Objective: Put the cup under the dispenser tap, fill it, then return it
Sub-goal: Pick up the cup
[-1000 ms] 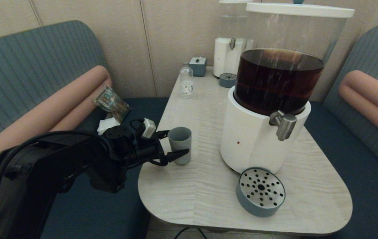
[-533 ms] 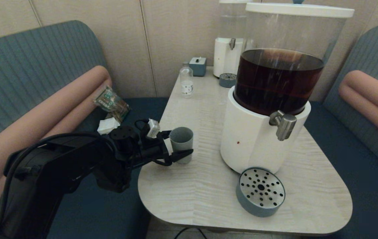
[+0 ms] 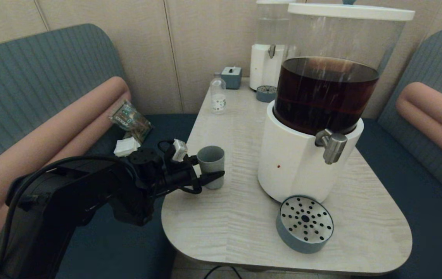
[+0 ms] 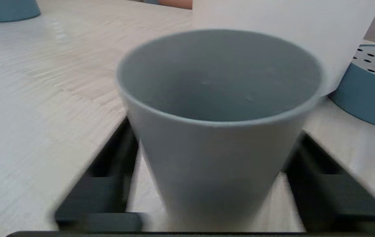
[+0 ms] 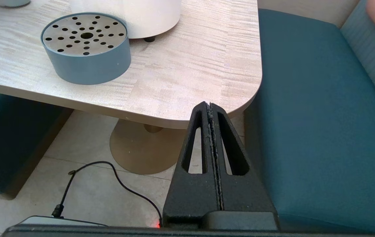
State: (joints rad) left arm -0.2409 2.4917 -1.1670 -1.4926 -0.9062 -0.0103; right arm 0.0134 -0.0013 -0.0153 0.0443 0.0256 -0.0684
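The grey-green cup (image 3: 211, 164) stands upright near the table's left edge, left of the white-based dispenser (image 3: 298, 166) of dark drink. My left gripper (image 3: 211, 171) reaches in from the left and is closing on the cup (image 4: 217, 158), one black finger (image 4: 125, 148) on each side of its wall. The cup looks empty inside. The steel dispenser tap (image 3: 333, 146) juts from the dispenser's front right, well to the right of the cup, with the round perforated drip tray (image 3: 305, 224) below it. My right gripper (image 5: 210, 106) is shut and empty, parked below the table's near right corner.
A small clear bottle (image 3: 218, 97), a grey box (image 3: 231, 76), a second clear-liquid dispenser (image 3: 269, 58) and its little tray (image 3: 266, 93) stand at the table's far end. A snack packet (image 3: 130, 118) lies on the left bench. Blue benches flank the table (image 3: 236, 217).
The left gripper pushed a little further along the cup, its fingers partly closed towards the cup's sides, and the cup shifted slightly up and away.
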